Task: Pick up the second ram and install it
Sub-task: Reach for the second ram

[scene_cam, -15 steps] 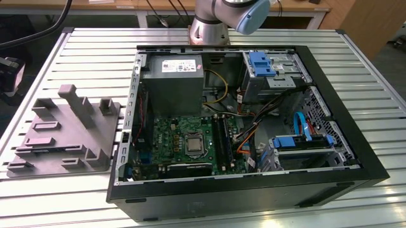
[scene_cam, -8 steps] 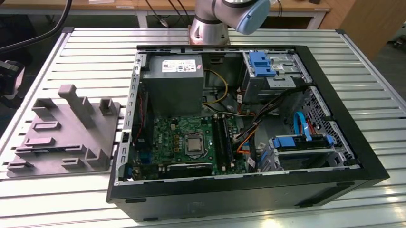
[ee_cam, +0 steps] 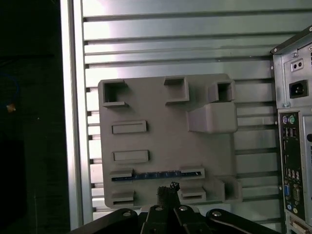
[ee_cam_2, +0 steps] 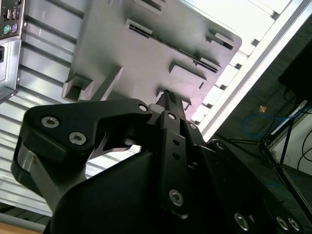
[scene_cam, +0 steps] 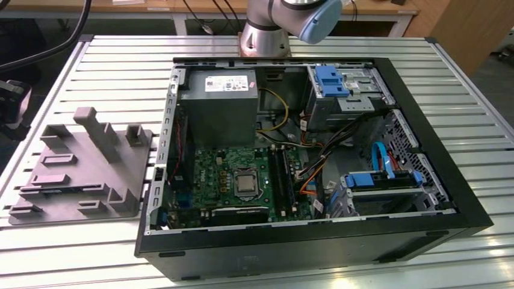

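Observation:
The second ram (ee_cam: 151,175) stands on edge in a long slot of the grey plastic block (ee_cam: 161,141), showing as a thin dark-blue strip. In the exterior view the second ram (scene_cam: 64,188) is a dark line near the front of the grey block (scene_cam: 80,171), left of the computer case. In the second wrist view the ram (ee_cam_2: 180,48) is a thin dark line on the block. My gripper (ee_cam: 168,191) hangs well above the block, close to the ram's slot, with its dark fingertips together and nothing between them. The gripper (ee_cam_2: 168,96) points at the block.
An open black computer case (scene_cam: 321,241) lies at the exterior view's right of the block on a slatted metal table (scene_cam: 120,66). Its green motherboard (scene_cam: 233,174) has memory slots (scene_cam: 281,174) beside the processor. The arm's base (scene_cam: 269,36) stands behind the case. The table's edge (ee_cam: 73,122) runs past the block.

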{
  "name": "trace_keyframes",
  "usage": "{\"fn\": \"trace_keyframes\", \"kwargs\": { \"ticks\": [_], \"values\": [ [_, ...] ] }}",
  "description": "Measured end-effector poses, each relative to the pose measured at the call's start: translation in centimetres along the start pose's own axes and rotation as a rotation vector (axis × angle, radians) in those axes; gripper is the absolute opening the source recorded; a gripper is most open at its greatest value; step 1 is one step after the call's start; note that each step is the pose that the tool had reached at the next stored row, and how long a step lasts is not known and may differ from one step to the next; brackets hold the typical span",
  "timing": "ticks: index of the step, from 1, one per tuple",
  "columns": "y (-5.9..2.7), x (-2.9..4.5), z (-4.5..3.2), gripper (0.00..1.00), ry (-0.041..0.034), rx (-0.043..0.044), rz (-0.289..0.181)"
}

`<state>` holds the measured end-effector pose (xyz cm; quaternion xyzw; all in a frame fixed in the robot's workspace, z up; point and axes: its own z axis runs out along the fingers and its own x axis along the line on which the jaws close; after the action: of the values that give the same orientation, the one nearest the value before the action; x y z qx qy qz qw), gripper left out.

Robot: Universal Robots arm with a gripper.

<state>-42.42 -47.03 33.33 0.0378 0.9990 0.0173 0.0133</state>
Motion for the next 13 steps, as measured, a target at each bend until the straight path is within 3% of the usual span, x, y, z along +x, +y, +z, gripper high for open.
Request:
{"fn": "trace_keyframes", "kwargs": {
  "ticks": [13],
  "values": [
    [-0.21,0.12,0.4,0.1,0.0001,0.0008,0.0]
  ]
}}
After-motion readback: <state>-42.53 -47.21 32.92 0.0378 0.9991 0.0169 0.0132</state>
